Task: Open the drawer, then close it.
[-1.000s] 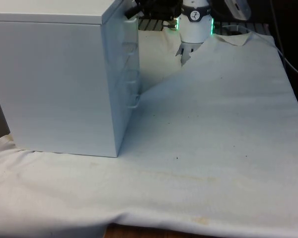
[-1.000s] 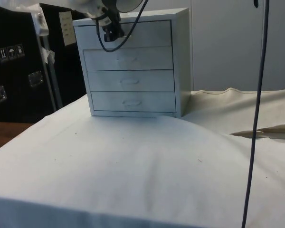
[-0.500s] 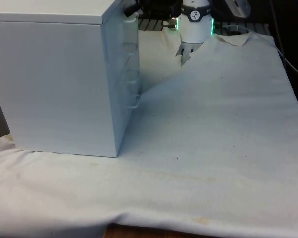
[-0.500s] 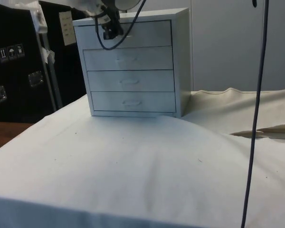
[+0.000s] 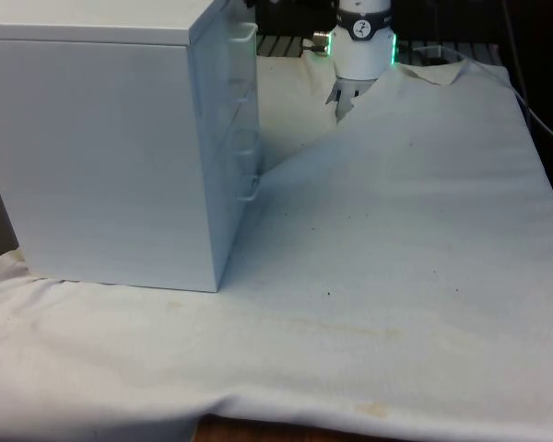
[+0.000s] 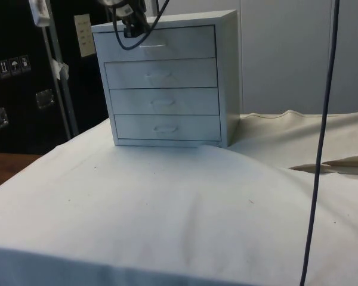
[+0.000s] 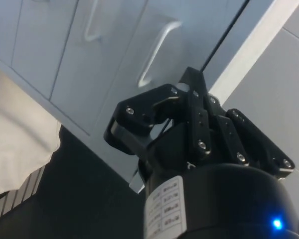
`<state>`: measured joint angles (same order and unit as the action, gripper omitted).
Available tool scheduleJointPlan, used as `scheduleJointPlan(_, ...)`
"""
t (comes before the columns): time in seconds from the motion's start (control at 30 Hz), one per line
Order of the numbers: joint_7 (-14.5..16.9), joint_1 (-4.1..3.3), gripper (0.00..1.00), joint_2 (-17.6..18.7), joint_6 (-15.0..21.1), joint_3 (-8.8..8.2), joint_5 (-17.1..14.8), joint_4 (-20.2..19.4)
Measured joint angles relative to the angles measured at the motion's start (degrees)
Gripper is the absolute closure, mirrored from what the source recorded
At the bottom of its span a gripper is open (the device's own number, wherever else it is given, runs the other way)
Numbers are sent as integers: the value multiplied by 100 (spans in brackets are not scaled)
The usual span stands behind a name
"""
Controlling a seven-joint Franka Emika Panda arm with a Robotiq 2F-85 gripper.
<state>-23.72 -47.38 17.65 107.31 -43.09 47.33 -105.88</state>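
Note:
A white chest of drawers (image 5: 101, 147) stands on the table at the front view's left, its four stacked drawers turned sideways to that camera. In the side view the chest (image 6: 227, 77) faces me and all its drawers sit flush. My black gripper (image 6: 130, 12) hangs just above and beside the top drawer (image 6: 185, 43), clear of its handle (image 6: 151, 44). In the wrist view the gripper (image 7: 192, 77) has its fingers drawn together with nothing between them. A curved handle (image 7: 157, 52) lies just past the tips.
The white cloth (image 5: 396, 258) rises in a fold (image 5: 387, 92) near the robot's base (image 5: 361, 51). A dark cable (image 6: 322, 149) hangs down at the side view's right. Open cloth lies in front of the chest.
The gripper has risen from the top drawer's handle towards the chest's top edge. The drawers look the same in all frames.

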Motion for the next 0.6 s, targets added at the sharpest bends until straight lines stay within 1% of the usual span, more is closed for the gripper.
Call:
scheduleJointPlan(0.27, -97, -17, 100, -160, -149, 155, -40, 6)
scheduleJointPlan(0.6, -235, -23, 100, -246, -149, 315, -304, 11)
